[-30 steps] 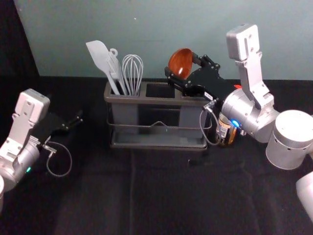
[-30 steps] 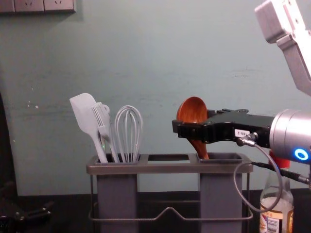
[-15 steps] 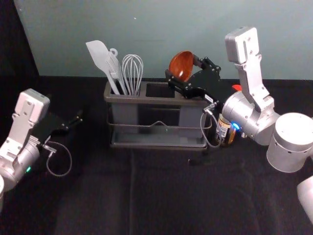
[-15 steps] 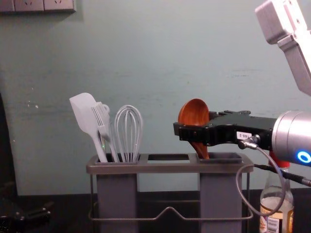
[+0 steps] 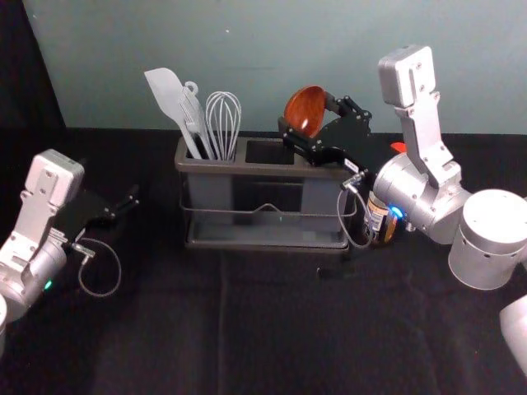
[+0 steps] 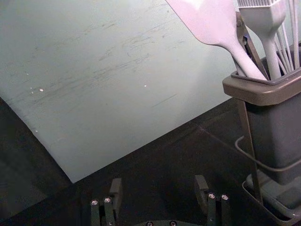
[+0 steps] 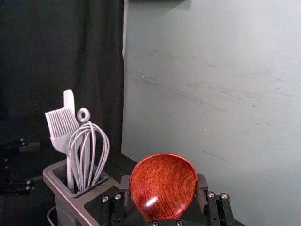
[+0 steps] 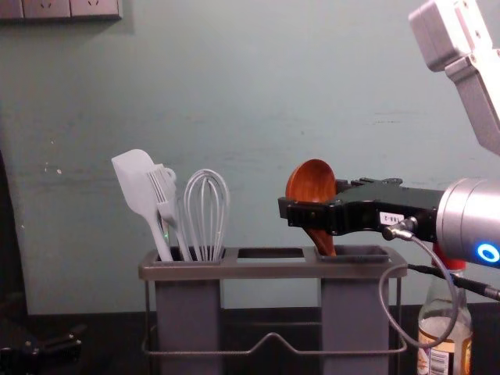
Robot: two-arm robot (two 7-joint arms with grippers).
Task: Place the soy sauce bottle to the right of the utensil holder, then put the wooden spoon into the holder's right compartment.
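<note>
1. Head view: right gripper (image 5: 306, 111) over utensil holder's (image 5: 239, 168) right end; left gripper (image 5: 132, 199) parked aside.
2. Left wrist view: fingers spread, nothing between.
3. Right wrist view: wooden spoon (image 7: 163, 188) pinched by bowl, presumably keeping handle free.
4. Chest view: handle (tilted) enters right compartment (image 8: 355, 312); soy sauce bottle (image 8: 461, 344) stands right, clear of opening.

You look forward and down from the head, level and nearer from the chest; all four views share the holder (image 5: 218, 168).

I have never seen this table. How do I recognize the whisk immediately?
Find the wide utensil holder. The whisk stands in its left compartment, rightmost there. It has rounded wire loops, unlike the flat spatula and bristled brush.
</note>
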